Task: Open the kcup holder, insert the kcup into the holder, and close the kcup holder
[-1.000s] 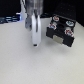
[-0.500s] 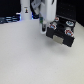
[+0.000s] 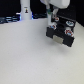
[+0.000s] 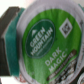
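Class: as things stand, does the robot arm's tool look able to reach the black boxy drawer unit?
Probably yes. The tool hangs right above the black boxy drawer unit, nothing visible stands between them, and the arm's tall white base is well aside.

Over the last second shifted from frame centre toward upper right, gripper (image 3: 52, 20) now over the far-left top edge of the holder (image 3: 61, 34), kcup (image 4: 47, 42) filling the wrist view.

The arm (image 3: 56, 6) is running off the exterior view's top edge, and its gripper's state is staying unreadable. The kcup (image 4: 47, 42) is overflowing the wrist view, blurred.
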Available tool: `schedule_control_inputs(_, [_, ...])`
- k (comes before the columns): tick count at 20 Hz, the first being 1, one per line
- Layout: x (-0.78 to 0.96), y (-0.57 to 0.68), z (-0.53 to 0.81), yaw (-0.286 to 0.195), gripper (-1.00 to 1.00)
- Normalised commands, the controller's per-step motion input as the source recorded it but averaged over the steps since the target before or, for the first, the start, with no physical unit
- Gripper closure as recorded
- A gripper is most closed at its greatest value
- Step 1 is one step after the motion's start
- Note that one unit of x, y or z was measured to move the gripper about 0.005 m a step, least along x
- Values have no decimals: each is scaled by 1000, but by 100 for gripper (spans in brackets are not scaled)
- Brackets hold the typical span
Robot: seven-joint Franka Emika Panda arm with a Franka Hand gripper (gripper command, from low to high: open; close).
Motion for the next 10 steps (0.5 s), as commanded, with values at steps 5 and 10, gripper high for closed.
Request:
schedule_control_inputs(5, [271, 685, 325, 9, 100])
schedule_control_inputs(10, [167, 664, 179, 14, 100])
